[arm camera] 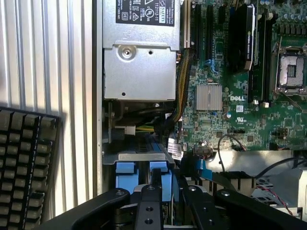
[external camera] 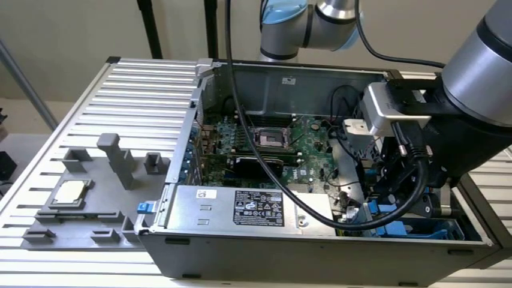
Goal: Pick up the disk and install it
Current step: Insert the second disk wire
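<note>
My gripper (external camera: 402,193) is lowered into the front corner of the open computer case (external camera: 320,255), at the exterior view's right. In the wrist view its black fingers (arm camera: 149,201) stand close together around a blue-railed part, which I take to be the disk (arm camera: 163,173), seen edge-on in the drive bay. Its label face is hidden. More blue plastic (external camera: 404,230) of the bay shows below the gripper in the exterior view. The gripper (arm camera: 169,181) is part open, not shut on the disk's edge.
The silver power supply (external camera: 240,207) with a black label lies beside the bay. The motherboard (arm camera: 240,96) and yellow-black cables (arm camera: 180,81) are close by. A grey fixture holding a small silver chip (external camera: 71,192) sits on the ribbed table (external camera: 144,84). A keyboard (arm camera: 24,163) lies outside the case.
</note>
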Robot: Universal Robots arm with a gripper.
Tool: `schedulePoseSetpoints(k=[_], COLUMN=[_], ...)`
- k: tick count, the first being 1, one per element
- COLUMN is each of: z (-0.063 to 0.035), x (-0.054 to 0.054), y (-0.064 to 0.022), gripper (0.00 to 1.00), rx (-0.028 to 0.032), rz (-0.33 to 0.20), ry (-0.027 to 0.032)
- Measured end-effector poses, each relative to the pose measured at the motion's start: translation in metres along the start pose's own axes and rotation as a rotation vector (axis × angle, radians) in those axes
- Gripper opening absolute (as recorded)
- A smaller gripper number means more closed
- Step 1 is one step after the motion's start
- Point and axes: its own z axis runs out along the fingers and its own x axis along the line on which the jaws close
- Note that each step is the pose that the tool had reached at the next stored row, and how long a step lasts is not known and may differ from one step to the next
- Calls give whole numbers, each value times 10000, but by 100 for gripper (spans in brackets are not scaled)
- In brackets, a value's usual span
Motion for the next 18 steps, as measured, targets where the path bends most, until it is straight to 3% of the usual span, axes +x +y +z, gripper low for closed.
schedulePoseSetpoints(k=[6,12,18], z=[-298,-574,-593], x=[-35,-79,-132], y=[-133,-183,-195], gripper=[25,25,25], rx=[-71,-77,-77], rz=[7,7,7], ry=[1,2,5])
